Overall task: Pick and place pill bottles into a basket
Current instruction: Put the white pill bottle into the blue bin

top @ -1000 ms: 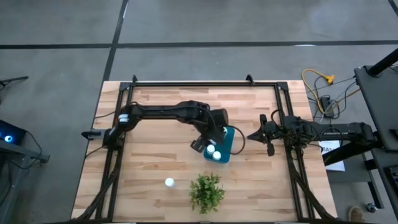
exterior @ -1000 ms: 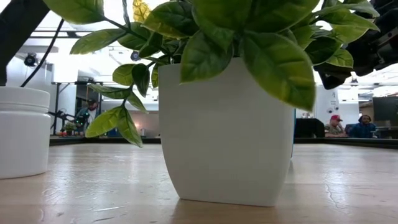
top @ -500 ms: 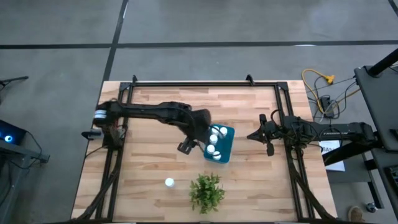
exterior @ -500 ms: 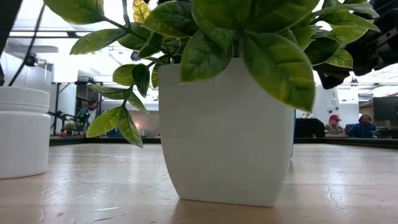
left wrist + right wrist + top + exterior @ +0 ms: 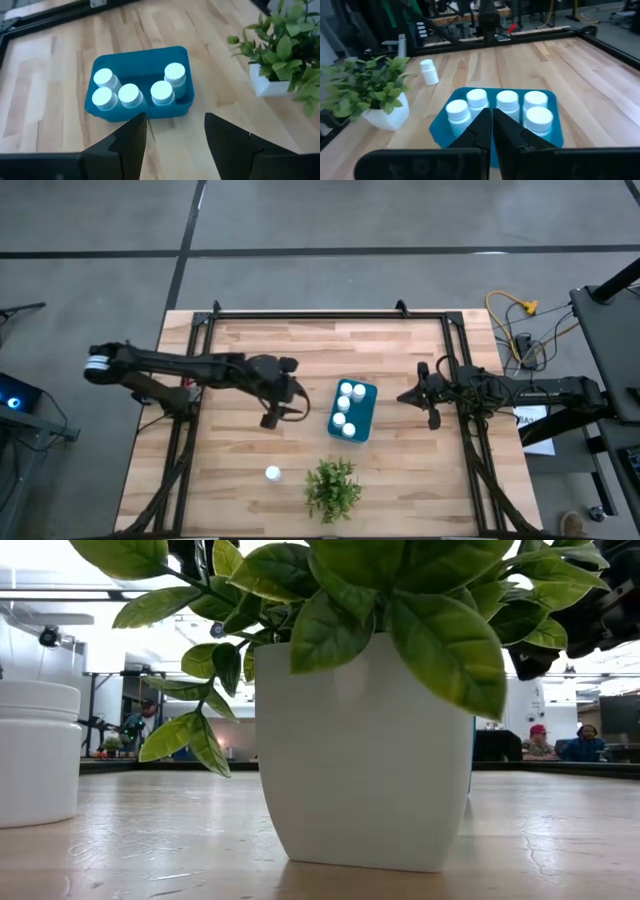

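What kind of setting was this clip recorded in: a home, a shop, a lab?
Most likely a robotics lab or workshop: a wooden table in a dark metal frame on a bare concrete floor, loose cables beside it, and people seated at workstations behind.

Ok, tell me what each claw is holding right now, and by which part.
Nothing is held. The left claw is open and empty, short of the basket. The right claw is shut on nothing.

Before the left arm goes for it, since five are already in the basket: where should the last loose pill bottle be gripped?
Probably around its round body just under the cap, coming straight down: the pill bottle stands upright and alone on the table, left of the plant. The left gripper, fingers open, is nearest.
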Tool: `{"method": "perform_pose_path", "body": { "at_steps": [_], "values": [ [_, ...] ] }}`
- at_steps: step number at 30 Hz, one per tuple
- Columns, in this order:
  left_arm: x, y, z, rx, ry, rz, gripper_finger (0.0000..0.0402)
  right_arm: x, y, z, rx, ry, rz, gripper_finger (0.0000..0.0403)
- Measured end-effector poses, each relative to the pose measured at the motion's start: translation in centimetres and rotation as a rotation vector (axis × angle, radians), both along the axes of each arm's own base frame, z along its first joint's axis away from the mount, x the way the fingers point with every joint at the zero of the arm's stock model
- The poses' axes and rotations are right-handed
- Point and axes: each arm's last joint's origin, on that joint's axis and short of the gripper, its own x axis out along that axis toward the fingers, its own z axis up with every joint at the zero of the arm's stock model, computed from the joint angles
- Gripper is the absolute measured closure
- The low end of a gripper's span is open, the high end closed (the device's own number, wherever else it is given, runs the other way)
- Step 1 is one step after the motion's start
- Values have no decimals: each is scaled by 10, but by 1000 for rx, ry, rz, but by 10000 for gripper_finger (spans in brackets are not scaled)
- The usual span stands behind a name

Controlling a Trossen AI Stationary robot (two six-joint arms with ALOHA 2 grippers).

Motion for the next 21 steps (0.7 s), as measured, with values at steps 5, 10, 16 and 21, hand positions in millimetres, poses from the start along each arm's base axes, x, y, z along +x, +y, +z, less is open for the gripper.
{"method": "perform_pose_path", "body": {
  "at_steps": [5, 10, 16, 21],
  "values": [
    [-21, -2, -20, -61, -38, 30, 219, 0, -1, 0, -6, 0, -38, 394],
    [-40, -7, -33, -112, -93, 35, 219, 0, -1, 0, -7, -1, -42, 394],
    [-62, -10, -54, -179, -193, 53, 219, 0, -2, 0, -11, 0, -61, 394],
    [-78, -10, -71, -254, -242, 79, 219, 0, -2, 0, 2, 0, -66, 394]
  ]
}}
